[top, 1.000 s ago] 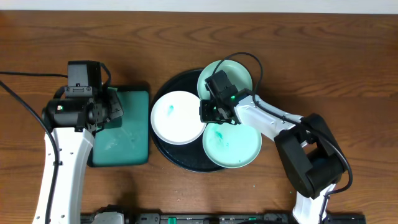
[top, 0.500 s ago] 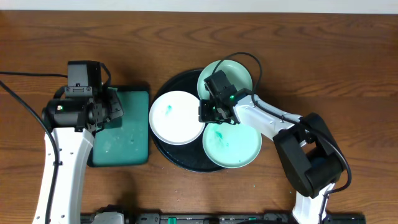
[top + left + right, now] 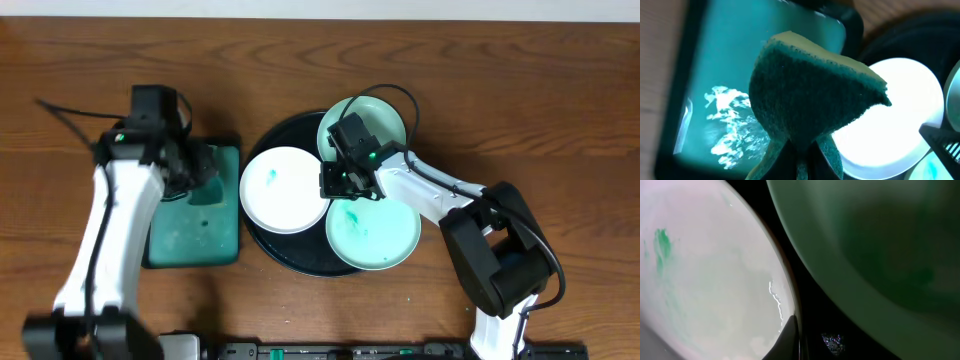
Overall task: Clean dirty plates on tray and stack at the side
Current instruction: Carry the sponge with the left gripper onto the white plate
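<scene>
On the round black tray [image 3: 262,232] lie a white plate [image 3: 285,190] with a small teal smear and two mint plates, one at the back [image 3: 380,118] and one at the front [image 3: 378,238] with teal smears. My right gripper [image 3: 333,186] sits low between the three, shut on the white plate's [image 3: 705,280] right rim; a dark fingertip [image 3: 789,339] lies on that rim beside the mint plate [image 3: 880,240]. My left gripper [image 3: 200,166] is shut on a green sponge [image 3: 810,95], held above the teal tray's right end, left of the white plate [image 3: 900,100].
A rectangular teal tray [image 3: 190,235] with a dark rim lies left of the black tray, with white foam [image 3: 732,125] on its floor. Bare wooden table surrounds both. The right arm's cable loops over the back mint plate.
My left arm has moved down and a little to the right, carrying the sponge toward the teal tray's right end. The right jaws closed on the white plate's rim, and the plate slid a little left.
</scene>
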`<state>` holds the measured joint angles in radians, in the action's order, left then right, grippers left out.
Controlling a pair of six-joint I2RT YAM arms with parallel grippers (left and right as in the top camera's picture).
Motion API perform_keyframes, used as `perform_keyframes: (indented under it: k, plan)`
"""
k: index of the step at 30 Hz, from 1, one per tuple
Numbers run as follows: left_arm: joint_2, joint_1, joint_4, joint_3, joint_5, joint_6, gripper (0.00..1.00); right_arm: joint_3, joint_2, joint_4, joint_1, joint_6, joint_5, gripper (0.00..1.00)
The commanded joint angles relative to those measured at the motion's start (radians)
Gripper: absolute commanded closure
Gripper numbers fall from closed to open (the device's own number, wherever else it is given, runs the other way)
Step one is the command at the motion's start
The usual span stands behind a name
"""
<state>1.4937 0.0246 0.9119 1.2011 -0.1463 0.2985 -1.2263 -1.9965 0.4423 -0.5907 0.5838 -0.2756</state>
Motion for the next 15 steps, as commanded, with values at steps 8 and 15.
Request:
perform_keyframes:
  k: [8, 15]
  plan:
    - [0.194, -0.035, -0.108, 0.014, -0.317, 0.029, 0.93, 0.016, -0.046, 0.026, -0.027, -0.039, -0.021, 0.99]
    - [0.263, -0.171, -0.197, 0.014, -0.32, 0.06, 0.93, 0.016, -0.046, 0.029, -0.026, -0.043, -0.02, 0.99]
